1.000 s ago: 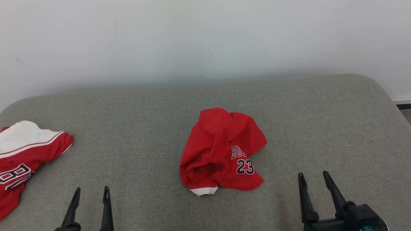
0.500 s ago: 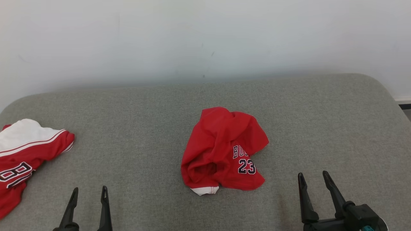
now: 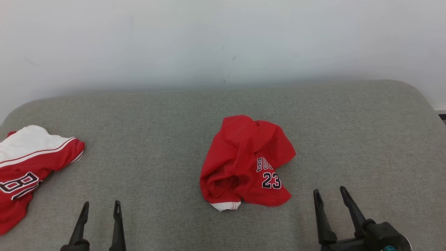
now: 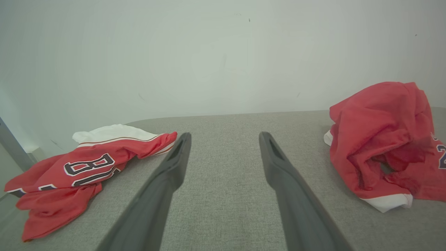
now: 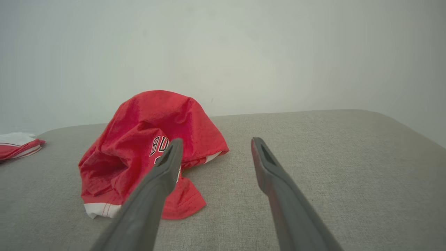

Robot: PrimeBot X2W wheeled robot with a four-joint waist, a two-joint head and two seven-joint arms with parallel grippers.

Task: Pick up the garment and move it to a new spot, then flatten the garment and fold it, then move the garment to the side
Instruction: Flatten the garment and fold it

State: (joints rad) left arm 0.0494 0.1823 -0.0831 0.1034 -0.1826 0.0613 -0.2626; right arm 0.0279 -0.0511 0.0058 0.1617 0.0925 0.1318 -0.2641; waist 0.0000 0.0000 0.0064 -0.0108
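Note:
A crumpled red garment [image 3: 245,162] with "23" printed on it and a white hem lies in a heap at the middle of the grey padded surface. The left wrist view has the garment [image 4: 383,139] at its right, and the right wrist view has the garment [image 5: 146,150] at its left-centre. My left gripper [image 3: 101,206] is open near the front edge, well left of the heap. My right gripper [image 3: 329,195] is open too, just right of and nearer than the heap. Neither touches cloth. In their own views the left gripper [image 4: 223,139] and right gripper [image 5: 214,144] stand wide with nothing between them.
A second red and white jersey [image 3: 28,167] with a "B" lies crumpled at the far left edge; the left wrist view has this jersey [image 4: 83,167] at its left. The grey surface [image 3: 348,122] has rounded corners and ends at a white wall [image 3: 223,42] behind.
The whole head picture has shifted a little right, so the camera moved. The right gripper sits slightly lower and further left in it. Both garments lie as before.

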